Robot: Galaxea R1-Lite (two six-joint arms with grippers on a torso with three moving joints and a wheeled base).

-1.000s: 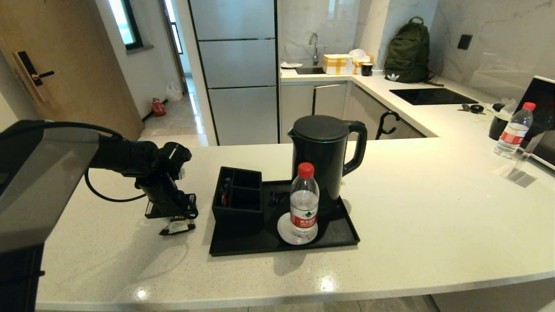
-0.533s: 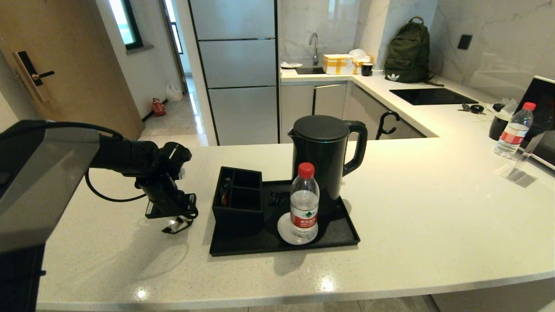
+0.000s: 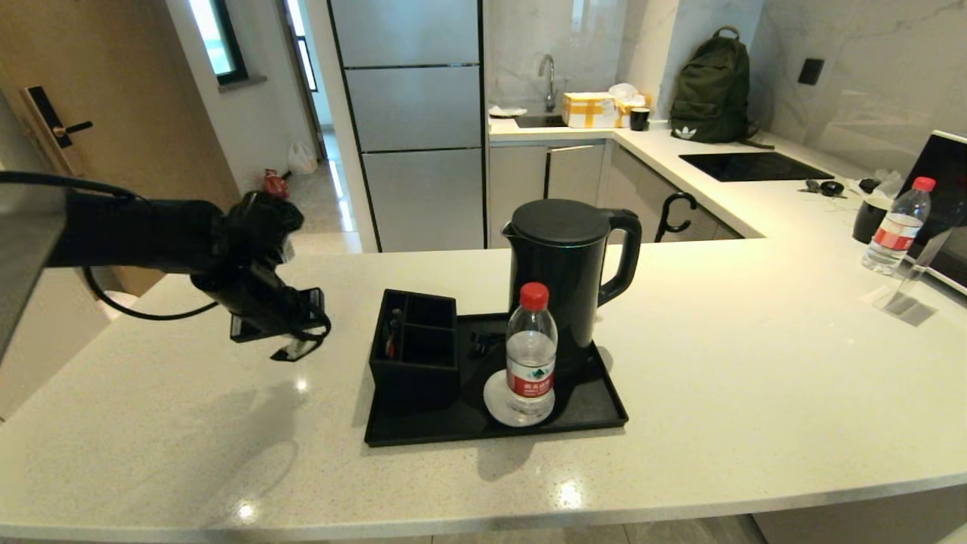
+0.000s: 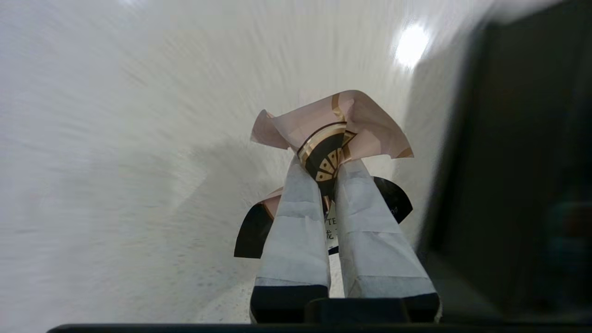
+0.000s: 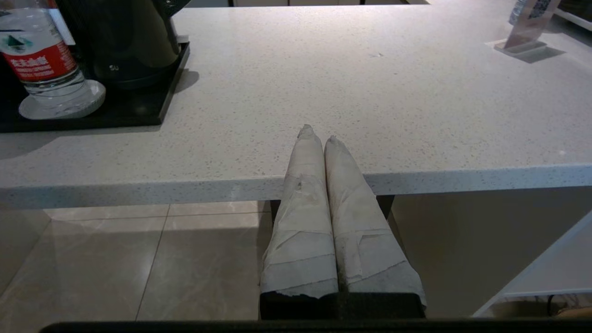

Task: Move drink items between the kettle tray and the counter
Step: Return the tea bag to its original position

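My left gripper (image 3: 296,349) hangs above the counter (image 3: 755,363) left of the tray, shut on the pale pink tea sachet (image 4: 333,134), which bends around the taped fingers (image 4: 296,217). The sachet (image 3: 300,347) shows as a small pale patch under the gripper in the head view. The water bottle (image 3: 530,355) with red cap stands upright on a white coaster on the black kettle tray (image 3: 597,415), in front of the kettle (image 3: 563,264). My right gripper (image 5: 317,134) is shut and empty, parked at the counter's front edge, out of the head view.
A black compartmented box (image 3: 414,344) stands on the tray's left end, close to the right of the left gripper. A second water bottle (image 3: 895,227) and a clear stand (image 3: 903,295) are at the far right. A coaster (image 5: 62,104) lies under the bottle.
The left gripper has risen from the counter with the sachet; the sachet no longer lies on the counter. Bottle, tray and kettle have not moved.
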